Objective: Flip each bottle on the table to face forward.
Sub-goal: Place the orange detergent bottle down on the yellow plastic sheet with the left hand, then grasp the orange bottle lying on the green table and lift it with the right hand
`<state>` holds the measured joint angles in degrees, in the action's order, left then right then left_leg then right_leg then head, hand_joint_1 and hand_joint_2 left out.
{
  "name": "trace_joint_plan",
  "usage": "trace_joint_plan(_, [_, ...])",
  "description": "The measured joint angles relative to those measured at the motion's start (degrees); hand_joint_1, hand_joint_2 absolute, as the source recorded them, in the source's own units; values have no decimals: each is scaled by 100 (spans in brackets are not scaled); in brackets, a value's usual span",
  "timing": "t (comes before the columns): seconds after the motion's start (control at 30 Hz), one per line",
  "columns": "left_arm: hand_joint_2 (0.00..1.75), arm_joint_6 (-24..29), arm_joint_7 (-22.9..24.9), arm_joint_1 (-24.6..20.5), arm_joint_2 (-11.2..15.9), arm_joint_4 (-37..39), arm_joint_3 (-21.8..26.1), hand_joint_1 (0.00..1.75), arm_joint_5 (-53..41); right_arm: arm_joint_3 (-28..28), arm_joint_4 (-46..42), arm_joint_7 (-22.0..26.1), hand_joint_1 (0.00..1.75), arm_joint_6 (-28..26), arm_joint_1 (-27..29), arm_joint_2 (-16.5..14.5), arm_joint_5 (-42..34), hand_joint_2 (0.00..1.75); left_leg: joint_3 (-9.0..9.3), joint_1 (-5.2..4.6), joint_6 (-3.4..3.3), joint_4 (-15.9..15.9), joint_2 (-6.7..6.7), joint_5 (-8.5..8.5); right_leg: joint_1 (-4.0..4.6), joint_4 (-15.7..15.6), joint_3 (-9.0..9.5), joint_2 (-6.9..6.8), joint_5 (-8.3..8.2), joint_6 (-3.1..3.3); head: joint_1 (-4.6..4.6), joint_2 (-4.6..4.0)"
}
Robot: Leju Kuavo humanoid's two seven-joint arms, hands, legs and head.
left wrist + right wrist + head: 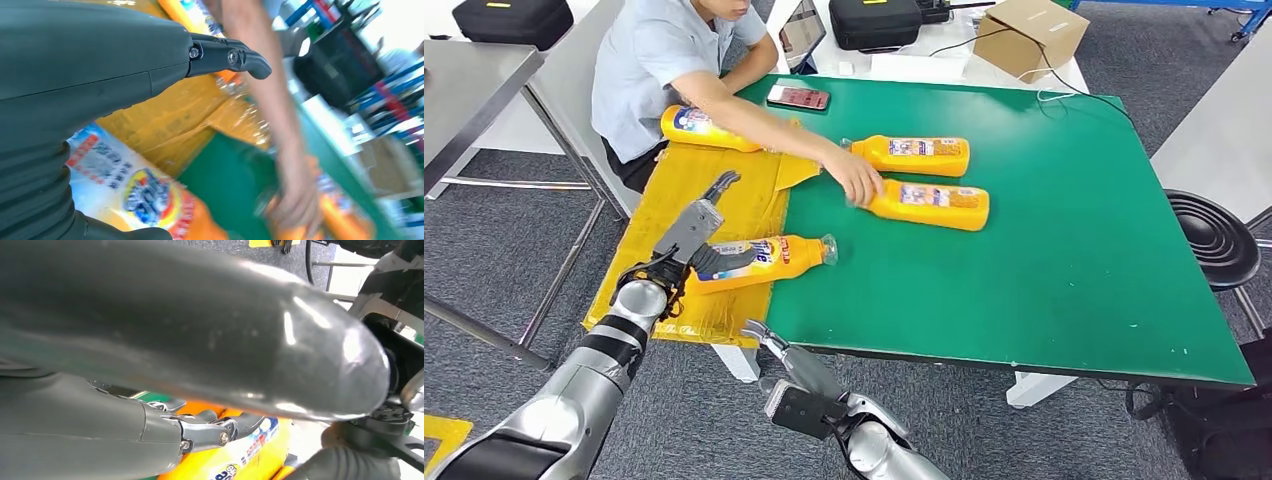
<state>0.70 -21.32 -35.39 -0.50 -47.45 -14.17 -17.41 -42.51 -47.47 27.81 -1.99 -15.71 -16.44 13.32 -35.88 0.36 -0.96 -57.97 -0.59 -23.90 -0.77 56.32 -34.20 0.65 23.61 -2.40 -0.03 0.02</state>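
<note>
Green-topped counter (1064, 250) with yellow sheet (724, 205) at its left | left hand (692, 240) hovers open over nearest orange plastic bottle (769, 260), lying label-up across the sheet's edge | right hand (789, 365) below the counter's near edge, fingers apart, holding nothing | person's hand (856, 178) touches two orange bottles (924, 155) lying mid-counter | fourth orange bottle (704, 128) under the person's arm.

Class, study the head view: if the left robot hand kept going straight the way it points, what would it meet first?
Probably the person's forearm, reaching across the yellow mat. The left robot hand points up the table toward it; depth is unclear, so it might pass under.
</note>
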Motion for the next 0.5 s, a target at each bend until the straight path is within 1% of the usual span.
trace_joint_plan(0.07, [175, -32, -82, 148, -1, -284, 24, 0, 378, 2, -1, 26, 0, -64, 11, 11, 14, 0, 0, 0, 0, 0, 0, 0, 0, 0, 0, 0, 0, 0, 1, 0])
trace_joint_plan(0.13, [175, -122, -100, 372, 0, -705, 24, 0, 860, 29, -19, 199, 0, -218, 50, 33, -6, 87, 0, -1, 0, 0, 0, -1, -1, 0, 0, 0, 0, 0, 0, 0])
trace_joint_plan(0.2, [175, -230, -112, 658, -11, -1216, 30, 0, 1467, 125, -139, 574, 0, -546, 154, 67, -77, 175, -1, -2, 0, 0, 0, -3, -2, -1, -1, 0, 1, -1, 1, 0])
trace_joint_plan(0.27, [175, -337, -110, 1011, -50, -1754, 65, 0, 2219, 296, -446, 946, 0, -1062, 350, 110, -187, 175, -2, -4, 1, 0, 1, -7, -3, -3, -2, 0, 3, 0, 1, 0])
trace_joint_plan(0.3, [175, -380, -107, 1236, -84, -2036, 91, 0, 2621, 407, -678, 1054, 0, -1385, 493, 136, -261, 175, -2, -5, 2, 0, 1, -11, -4, -4, -2, 0, 5, 1, 0, 0])
trace_joint_plan(0.37, [175, -381, -141, 1790, -181, -2645, 140, 0, 3303, 699, -1350, 1119, 0, -2110, 869, 202, -415, 175, -2, -7, -1, 0, 1, -19, -5, -6, -3, 0, 11, 5, 0, 0])
trace_joint_plan(0.43, [175, -270, -205, 2347, -278, -3180, 164, 0, 3575, 1010, -2060, 1121, 0, -2702, 1242, 280, -487, 175, -3, -9, -5, 0, 1, -26, -6, -8, -7, 0, 15, 8, 1, 0])
trace_joint_plan(0.5, [175, 90, -251, 2738, -370, -3540, 164, 0, 3409, 1279, -2633, 1121, 0, -3123, 1525, 340, -331, 175, -4, -9, -5, 0, 2, -29, -6, -11, -10, 0, 15, 8, 1, 0])
